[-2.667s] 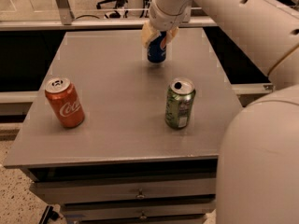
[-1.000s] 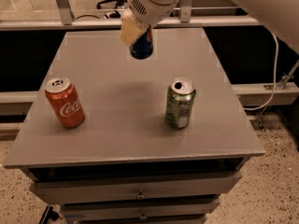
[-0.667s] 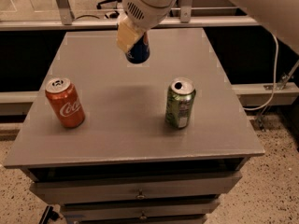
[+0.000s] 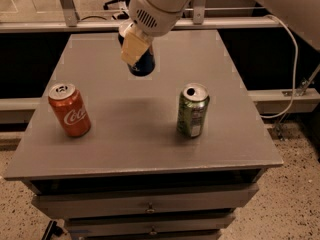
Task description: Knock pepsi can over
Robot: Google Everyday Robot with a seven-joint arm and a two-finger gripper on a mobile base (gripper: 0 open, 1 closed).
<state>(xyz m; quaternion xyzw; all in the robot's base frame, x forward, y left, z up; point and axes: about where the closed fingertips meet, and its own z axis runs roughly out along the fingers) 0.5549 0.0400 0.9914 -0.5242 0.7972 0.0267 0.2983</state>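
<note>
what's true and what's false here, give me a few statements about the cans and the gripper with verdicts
1. The Coca-Cola can stands upright on the grey table, near the edge that is on the left in the camera view. True.
2. The green can lies on its side. False: it stands upright, with its open top showing.
3. The gripper is at the pepsi can, over the back half of the table. True.
4. The gripper is touching the green can. False: it is well apart from it, further back and to the left in the picture.
</note>
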